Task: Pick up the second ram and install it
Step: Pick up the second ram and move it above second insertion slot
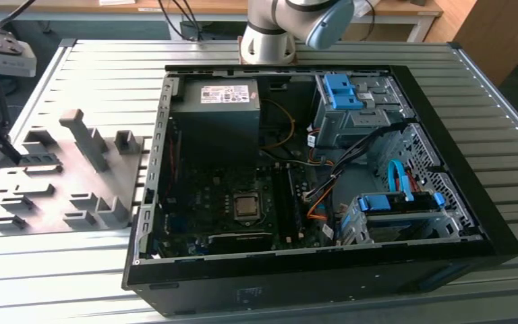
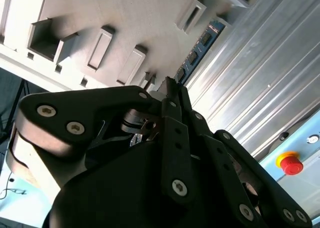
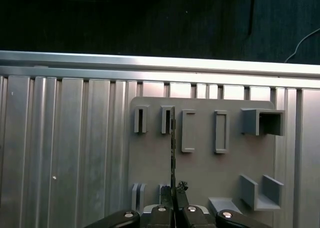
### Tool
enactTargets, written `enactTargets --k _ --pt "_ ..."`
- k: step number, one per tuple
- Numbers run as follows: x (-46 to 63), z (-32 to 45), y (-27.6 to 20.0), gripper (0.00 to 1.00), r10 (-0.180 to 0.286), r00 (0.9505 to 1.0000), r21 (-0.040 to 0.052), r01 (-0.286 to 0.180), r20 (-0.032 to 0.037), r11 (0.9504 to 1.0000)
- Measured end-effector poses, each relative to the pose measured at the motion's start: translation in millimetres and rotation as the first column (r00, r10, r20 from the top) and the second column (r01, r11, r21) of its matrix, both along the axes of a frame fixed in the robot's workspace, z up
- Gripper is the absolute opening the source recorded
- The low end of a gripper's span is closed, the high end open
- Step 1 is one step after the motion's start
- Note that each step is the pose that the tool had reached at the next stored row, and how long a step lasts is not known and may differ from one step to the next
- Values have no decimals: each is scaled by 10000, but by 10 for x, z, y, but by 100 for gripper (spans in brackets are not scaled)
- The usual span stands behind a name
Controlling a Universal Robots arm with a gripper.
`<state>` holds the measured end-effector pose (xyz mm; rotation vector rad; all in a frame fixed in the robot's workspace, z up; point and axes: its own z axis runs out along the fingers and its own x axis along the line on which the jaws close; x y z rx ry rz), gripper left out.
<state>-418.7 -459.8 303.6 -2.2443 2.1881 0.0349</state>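
Well, one thin, long blue-green memory stick [image 2: 197, 50] with black chips stood on edge over a flat grey slotted holder plate [image 3: 205, 163], pinched tight by the black gripper [image 3: 174, 198].

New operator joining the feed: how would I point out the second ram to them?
Find the grey slotted tray on the ribbed metal table. The second ram stands on edge over its slots, one end in the gripper. Unlike the grey blocks around it, it is a thin blue-green board carrying black chips.
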Motion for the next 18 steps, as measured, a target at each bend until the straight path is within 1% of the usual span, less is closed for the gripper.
enactTargets --k 9,18 --pt "0 158 0 14 0 10000 1 0 1 10000" --pt "0 334 0 14 -1 10000 1 1 2 10000"
